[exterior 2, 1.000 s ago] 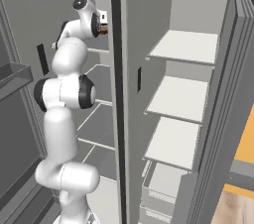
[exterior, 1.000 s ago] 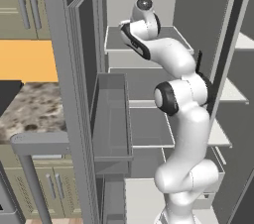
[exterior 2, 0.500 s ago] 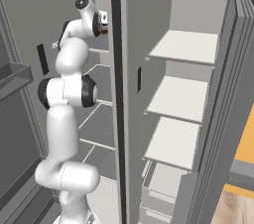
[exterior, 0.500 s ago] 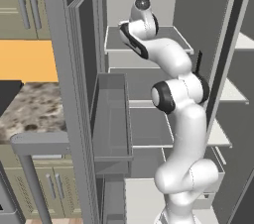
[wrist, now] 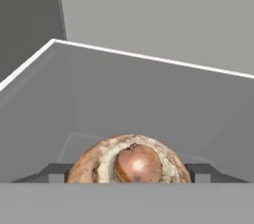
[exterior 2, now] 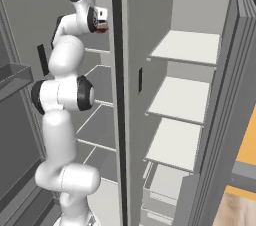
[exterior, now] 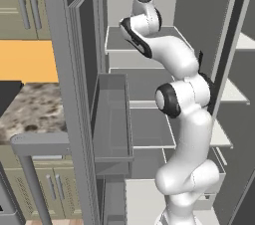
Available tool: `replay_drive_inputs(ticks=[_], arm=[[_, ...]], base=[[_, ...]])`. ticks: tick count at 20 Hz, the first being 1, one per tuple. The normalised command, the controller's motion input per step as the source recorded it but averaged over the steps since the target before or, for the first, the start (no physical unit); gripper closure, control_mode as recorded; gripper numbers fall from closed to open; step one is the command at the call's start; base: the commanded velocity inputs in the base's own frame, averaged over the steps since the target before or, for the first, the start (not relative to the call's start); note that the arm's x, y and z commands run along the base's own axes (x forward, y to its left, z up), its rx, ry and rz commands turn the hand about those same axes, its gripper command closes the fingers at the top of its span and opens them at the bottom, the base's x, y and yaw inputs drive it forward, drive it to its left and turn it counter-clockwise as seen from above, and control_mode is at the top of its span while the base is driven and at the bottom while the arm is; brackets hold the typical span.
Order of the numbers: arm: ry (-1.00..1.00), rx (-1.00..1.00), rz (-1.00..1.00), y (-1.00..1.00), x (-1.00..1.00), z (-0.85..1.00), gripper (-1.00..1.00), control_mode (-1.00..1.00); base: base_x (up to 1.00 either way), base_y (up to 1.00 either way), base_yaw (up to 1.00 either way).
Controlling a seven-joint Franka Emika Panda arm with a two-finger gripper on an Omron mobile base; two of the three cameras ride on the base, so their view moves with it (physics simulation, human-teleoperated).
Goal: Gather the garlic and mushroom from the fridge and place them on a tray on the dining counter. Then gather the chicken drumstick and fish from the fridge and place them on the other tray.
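Where gripper (wrist: 130,181) flanks mushroom (wrist: 129,164) — no writing, fridge (exterior 2: 165,70) shelves.

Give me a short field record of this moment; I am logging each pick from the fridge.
place: inside the open fridge, upper shelf of its left compartment
arm: reaches up and into that shelf
pincer: level with the shelf, a brown thing at its tips in the right base view
mushroom: brown cap, stem facing the hand camera, between the two finger tips
grip: jaws stand on either side of the mushroom; they hold it
lift: under way
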Motion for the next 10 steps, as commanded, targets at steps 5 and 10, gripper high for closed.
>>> replay_drive_inputs(ticks=[5, 10], arm=[[-0.13, 0.01, 0.00, 0.00, -0.99, -0.12, 1.00, -1.00], [-0.17, 0.00, 0.00, 0.00, -1.00, -0.18, 1.00, -1.00]], base=[[0.00, 0.00, 0.00], [0.00, 0.00, 0.00]])
